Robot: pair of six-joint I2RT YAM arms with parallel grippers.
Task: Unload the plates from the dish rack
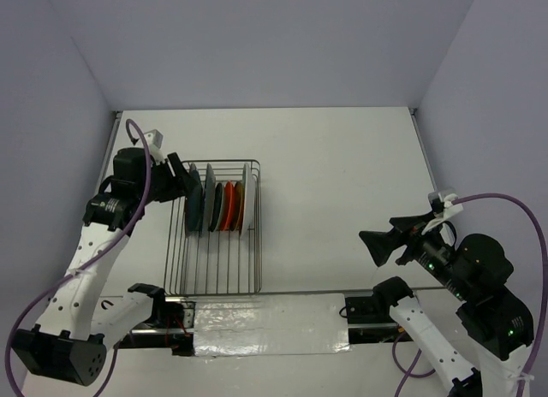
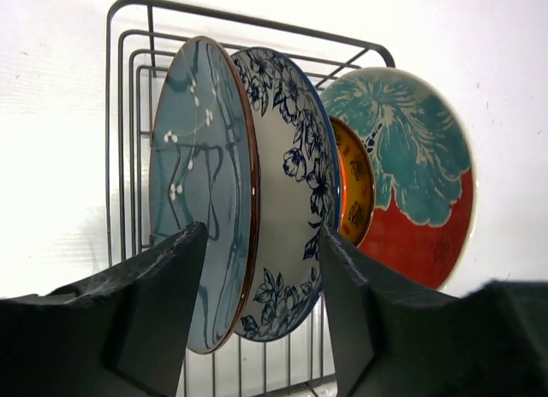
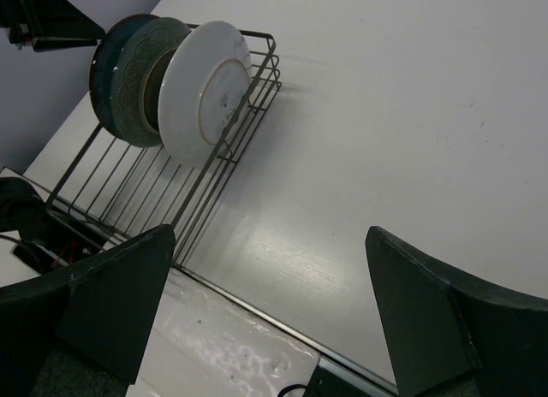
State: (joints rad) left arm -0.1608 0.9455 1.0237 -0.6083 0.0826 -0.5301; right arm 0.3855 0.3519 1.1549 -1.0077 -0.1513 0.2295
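The grey wire dish rack (image 1: 214, 269) stands left of centre with several plates upright at its far end. In the left wrist view a blue-grey plate (image 2: 201, 209) and a white plate with blue floral rim (image 2: 291, 200) stand side by side. Behind them are a yellow plate (image 2: 355, 187) and a red plate with teal flower (image 2: 411, 174). My left gripper (image 2: 261, 320) is open, its fingers straddling the lower rims of the first two plates. It shows at the rack's far left (image 1: 184, 181). My right gripper (image 1: 372, 243) is open and empty, well right of the rack.
The right wrist view shows the rack (image 3: 231, 149) from the other end, with a white plate back (image 3: 205, 89) facing me. A silver taped strip (image 1: 274, 324) runs along the near table edge between the arm bases. Walls close the table at left, back and right.
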